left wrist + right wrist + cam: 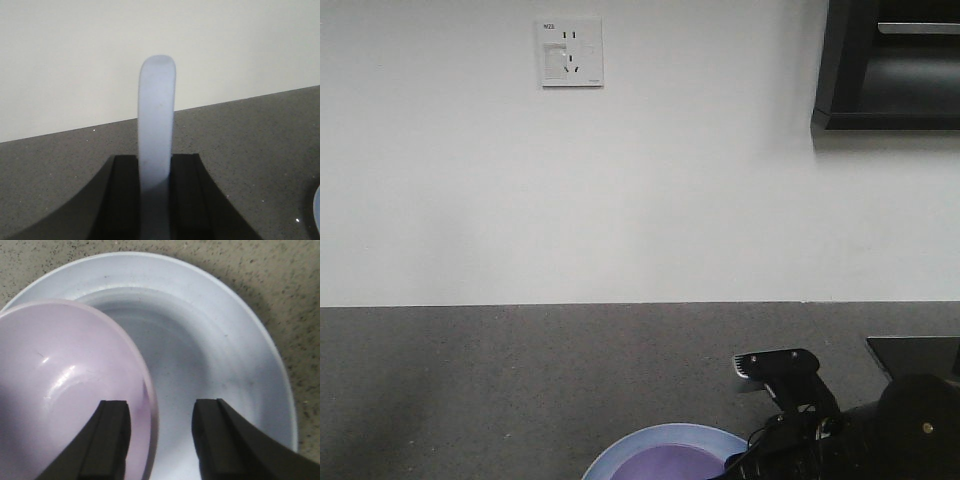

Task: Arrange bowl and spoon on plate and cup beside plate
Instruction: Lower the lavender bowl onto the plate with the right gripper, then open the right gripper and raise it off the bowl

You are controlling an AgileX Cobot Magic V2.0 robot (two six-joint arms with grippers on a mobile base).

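The lavender bowl [65, 370] sits inside the light-blue plate [240, 340], pushed to 1 side, so a broad crescent of the plate's well and rim shows bare beside it. A faint highlight lies on the bowl's smooth inner wall.

The right gripper [161, 410] straddles the bowl's thin pale rim. 1 black finger is over the inside of the bowl and the other is outside it, above the plate. The jaws stand well apart, wider than the bowl's wall, and neither pad clearly presses it.

The spoon [156, 115] is in the left gripper [156, 165], pinched between the 2 dark fingers. Its pale handle sticks straight out past them, and its bowl end is hidden from view. At the right edge of the left wrist view a sliver of pale blue shows low down, which seems to be the plate.

The plate rests on a grey speckled counter [520, 380], matte and stone-like. From the front, only the far arc of the plate and bowl shows at the bottom edge, with the black right arm [860, 430] reaching in beside them.

The counter runs back to a plain white wall [620, 200]. A white wall socket [570, 51] is mounted high on it, and a dark cabinet [890, 70] hangs in the upper right corner.
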